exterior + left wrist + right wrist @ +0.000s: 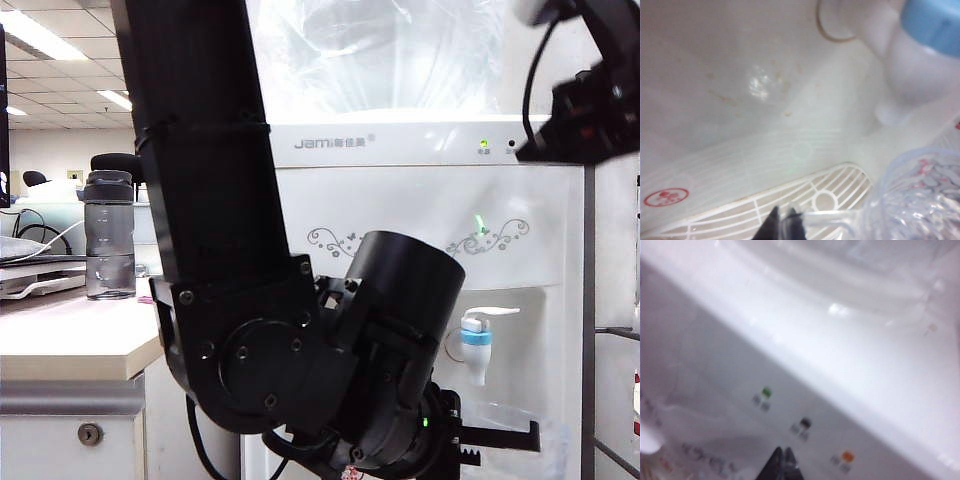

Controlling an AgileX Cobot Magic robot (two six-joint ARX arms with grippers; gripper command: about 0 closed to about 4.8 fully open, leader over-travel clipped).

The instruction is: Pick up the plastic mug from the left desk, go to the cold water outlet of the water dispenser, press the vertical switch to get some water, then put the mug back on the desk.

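My left gripper (785, 221) is shut on the thin clear handle of the plastic mug (920, 200), whose dimpled wall fills that view's corner. The mug hangs inside the recess of the water dispenser (400, 200), just under the cold water outlet (932, 22) and its white nozzle (895, 107). In the exterior view the left gripper (520, 437) sits low, below the blue-ringed outlet (476, 338). The vertical switch (495, 312) juts out above that ring, untouched. My right gripper (530, 148) is shut and empty up by the indicator lights. The left desk (60, 340) holds no mug.
A smoky-grey bottle (110, 235) with a black cap stands on the desk. The white drip grid (815, 200) lies under the mug. The right wrist view shows the right gripper (782, 460) near green (766, 391) and orange (847, 456) lights, below the big water bottle (840, 270).
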